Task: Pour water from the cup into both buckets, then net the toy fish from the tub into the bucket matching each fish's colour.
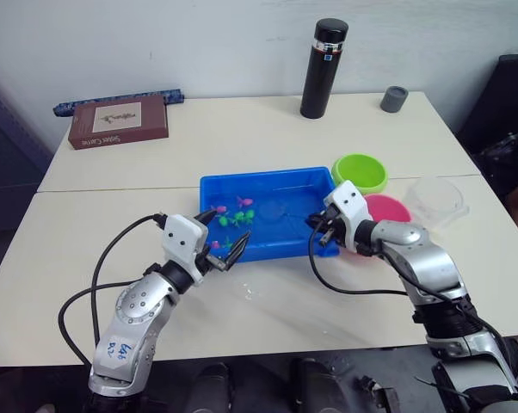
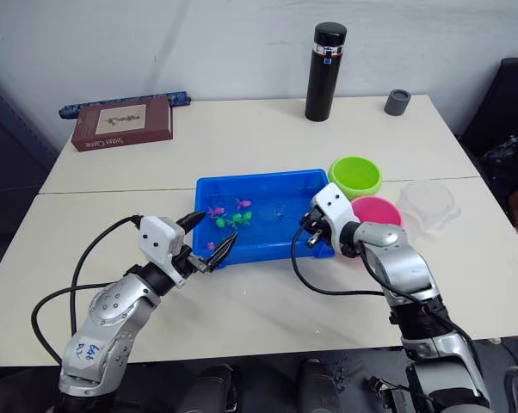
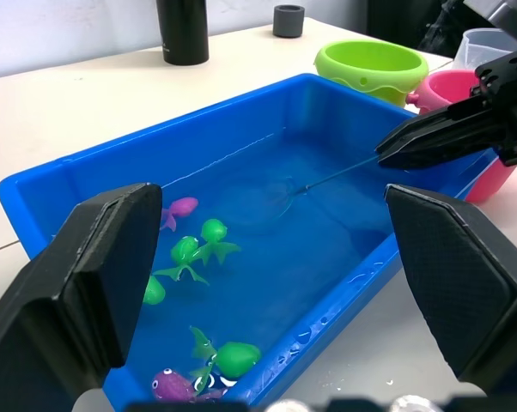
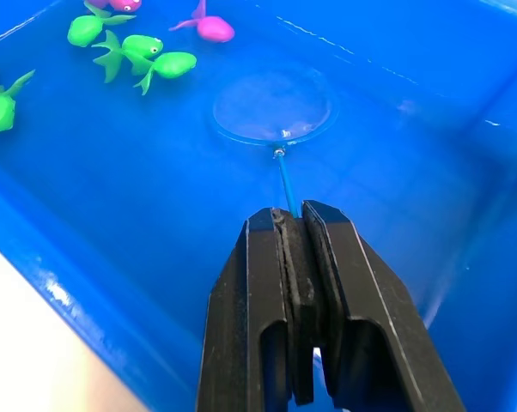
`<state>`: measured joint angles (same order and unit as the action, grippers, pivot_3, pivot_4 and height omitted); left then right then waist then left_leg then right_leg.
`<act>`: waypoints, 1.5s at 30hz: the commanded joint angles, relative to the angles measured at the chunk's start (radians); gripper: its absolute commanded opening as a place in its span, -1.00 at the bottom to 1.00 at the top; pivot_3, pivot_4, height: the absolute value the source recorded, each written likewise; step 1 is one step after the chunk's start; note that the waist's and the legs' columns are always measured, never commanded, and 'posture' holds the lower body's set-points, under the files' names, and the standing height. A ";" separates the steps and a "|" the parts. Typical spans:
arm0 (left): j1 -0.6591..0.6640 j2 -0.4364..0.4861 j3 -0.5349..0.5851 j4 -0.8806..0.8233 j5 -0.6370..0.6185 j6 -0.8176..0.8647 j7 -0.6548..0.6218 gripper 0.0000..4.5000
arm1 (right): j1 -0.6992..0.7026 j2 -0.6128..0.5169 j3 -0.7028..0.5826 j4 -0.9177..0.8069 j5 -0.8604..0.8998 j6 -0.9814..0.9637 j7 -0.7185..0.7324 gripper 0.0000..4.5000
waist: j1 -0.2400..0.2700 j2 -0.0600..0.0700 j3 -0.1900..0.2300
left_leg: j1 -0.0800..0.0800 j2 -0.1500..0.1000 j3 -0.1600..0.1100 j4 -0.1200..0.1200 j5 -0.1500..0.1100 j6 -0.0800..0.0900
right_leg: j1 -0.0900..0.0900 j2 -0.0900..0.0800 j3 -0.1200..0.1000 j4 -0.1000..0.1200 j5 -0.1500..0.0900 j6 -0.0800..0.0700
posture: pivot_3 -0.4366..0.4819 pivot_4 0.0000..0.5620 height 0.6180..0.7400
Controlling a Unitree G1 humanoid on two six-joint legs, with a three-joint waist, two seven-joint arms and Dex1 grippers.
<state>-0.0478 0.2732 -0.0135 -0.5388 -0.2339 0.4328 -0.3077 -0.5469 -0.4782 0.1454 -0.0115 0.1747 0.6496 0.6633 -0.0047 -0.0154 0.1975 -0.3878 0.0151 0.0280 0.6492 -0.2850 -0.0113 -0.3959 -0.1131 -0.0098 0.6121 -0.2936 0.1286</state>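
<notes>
My right gripper (image 4: 303, 215) is clamped on the net (image 4: 273, 107) handle, hoop sunk in the tub (image 1: 220, 185) just ahead. Netting stage, I reckon: fish (image 4: 160, 62) sit beyond it, so sweep that way. Left gripper (image 1: 223, 234) hangs open nearby.

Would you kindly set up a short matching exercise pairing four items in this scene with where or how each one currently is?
Things:
1. right claw
2. left claw
3. clear cup
4. black flask

States or places:
A. standing upright at the far side of the table
B. shut on the thin handle of the small net that lies in the blue tub
C. open, at the tub's near left corner
D. standing on the table to the right of the pink bucket

Pairs: 1-B, 2-C, 3-D, 4-A
</notes>
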 commanded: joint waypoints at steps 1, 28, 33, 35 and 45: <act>0.006 -0.006 -0.005 -0.055 0.002 -0.018 0.009 0.98 | -0.024 0.012 -0.001 0.012 -0.007 -0.039 0.003 -1.00 | 0.001 0.000 0.000 | 0.000 0.000 0.000 0.000 0.000 0.000 | 0.000 0.000 0.000 0.000 0.000 0.000 | -0.05 -0.47 1.00; 0.014 -0.013 -0.012 -0.083 0.000 0.006 0.034 0.98 | -0.055 0.139 0.003 0.057 -0.004 -0.035 -0.013 -1.00 | -0.002 0.000 0.000 | 0.000 0.001 0.000 0.000 0.000 0.000 | 0.000 0.000 0.000 0.000 0.000 0.000 | -0.05 -0.47 1.00; 0.011 -0.011 -0.012 -0.078 -0.002 0.004 0.028 0.98 | -0.052 0.138 -0.015 0.032 0.007 -0.019 -0.018 -1.00 | -0.002 0.000 0.000 | 0.000 0.001 -0.001 -0.001 0.000 0.000 | 0.000 0.000 0.000 0.000 0.000 0.000 | -0.05 -0.47 1.00; 0.008 -0.011 -0.012 -0.074 -0.004 0.004 0.025 0.98 | -0.049 0.134 -0.034 0.011 0.020 -0.016 -0.022 -1.00 | -0.001 0.000 0.000 | 0.000 0.001 -0.001 -0.001 0.000 0.000 | 0.000 -0.001 0.000 -0.001 0.000 0.000 | -0.05 -0.47 1.00; -0.011 -0.008 -0.013 -0.047 -0.010 -0.001 -0.007 0.98 | 0.008 0.109 -0.115 -0.141 0.093 0.064 -0.039 -1.00 | 0.000 0.000 0.000 | -0.002 0.001 -0.002 -0.002 -0.001 -0.001 | -0.002 0.000 -0.001 -0.002 0.000 -0.001 | -0.05 -0.47 1.00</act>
<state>-0.0508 0.2624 -0.0209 -0.5733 -0.2344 0.4460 -0.3045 -0.5418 -0.3562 0.0633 -0.0886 0.2382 0.7010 0.6335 -0.0042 -0.0154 0.1974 -0.3896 0.0157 0.0259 0.6475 -0.2856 -0.0119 -0.3979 -0.1136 -0.0104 0.6103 -0.2940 0.1280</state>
